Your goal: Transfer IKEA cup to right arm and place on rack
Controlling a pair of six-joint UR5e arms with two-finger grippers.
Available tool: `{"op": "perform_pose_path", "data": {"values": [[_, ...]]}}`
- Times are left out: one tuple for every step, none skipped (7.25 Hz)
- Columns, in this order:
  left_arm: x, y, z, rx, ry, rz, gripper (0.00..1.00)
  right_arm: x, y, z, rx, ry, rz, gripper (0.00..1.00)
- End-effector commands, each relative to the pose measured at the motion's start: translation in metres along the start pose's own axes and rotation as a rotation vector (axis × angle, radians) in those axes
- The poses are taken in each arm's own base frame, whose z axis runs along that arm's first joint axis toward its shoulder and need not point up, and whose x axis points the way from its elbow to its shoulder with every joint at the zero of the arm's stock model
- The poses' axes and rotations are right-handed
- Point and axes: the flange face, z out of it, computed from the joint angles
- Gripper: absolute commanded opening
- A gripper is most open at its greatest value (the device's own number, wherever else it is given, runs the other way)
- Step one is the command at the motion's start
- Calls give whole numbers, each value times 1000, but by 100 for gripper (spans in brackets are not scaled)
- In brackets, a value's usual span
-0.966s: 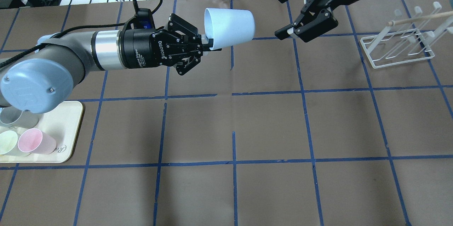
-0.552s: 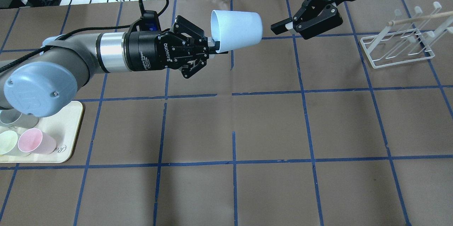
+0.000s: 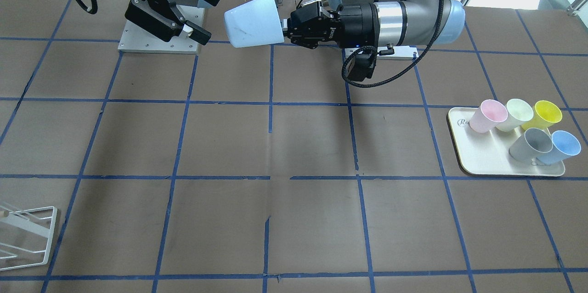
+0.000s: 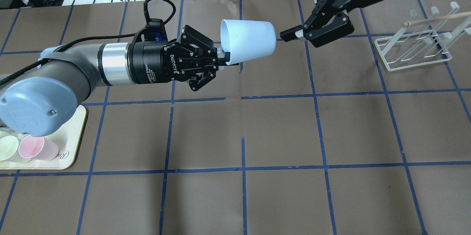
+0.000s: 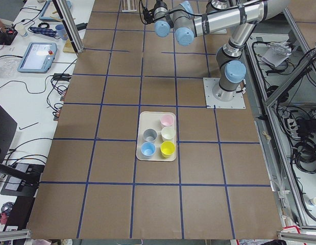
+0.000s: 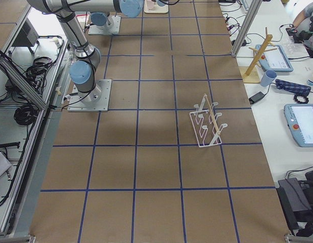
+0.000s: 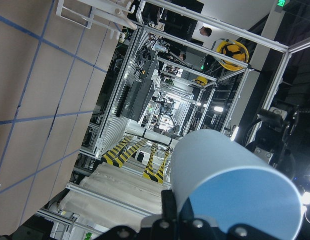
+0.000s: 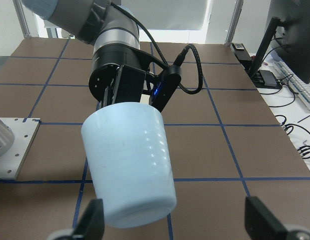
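Gap just closed. My left claw [image 4: 222,56], clenched on the rim of the IKEA cup [image 4: 250,41], has carried it toward the rack [image 4: 415,45]. The right claw [image 4: 284,12] has come in from the rack side to meet it.

The cup hangs sideways above the bench [image 4: 279,132], base pointing at the rack, still well apart from it. The right claw is spread wide with nothing in it. Its lower fingertip [image 4: 286,35] now sits just beside the cup base, and the right wrist view frames that base between both fingers [image 8: 89,222].

Handover looks ready to me: right claw over the base, clamp, then the left lets go. Rack placing not started.
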Motion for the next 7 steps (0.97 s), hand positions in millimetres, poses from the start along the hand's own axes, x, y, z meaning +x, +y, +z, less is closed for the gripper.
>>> {"op": "perform_pose_path", "data": {"values": [[0,2,-1,2,2,1,0,-4,7,4,19,-22,51,100],[-1,2,0,0,1,0,0,-9,9,8,36,-55,101,100],[0,3,1,-1,1,3,0,-10,8,8,38,-58,104,100],[1,4,1,-1,1,6,0,-13,7,12,40,-65,101,100],[0,5,1,-1,1,6,0,-14,11,14,41,-70,108,100],[0,5,1,-1,1,6,0,-14,11,15,41,-71,110,100],[0,6,1,-1,1,8,0,-15,14,16,41,-74,120,100]]}}
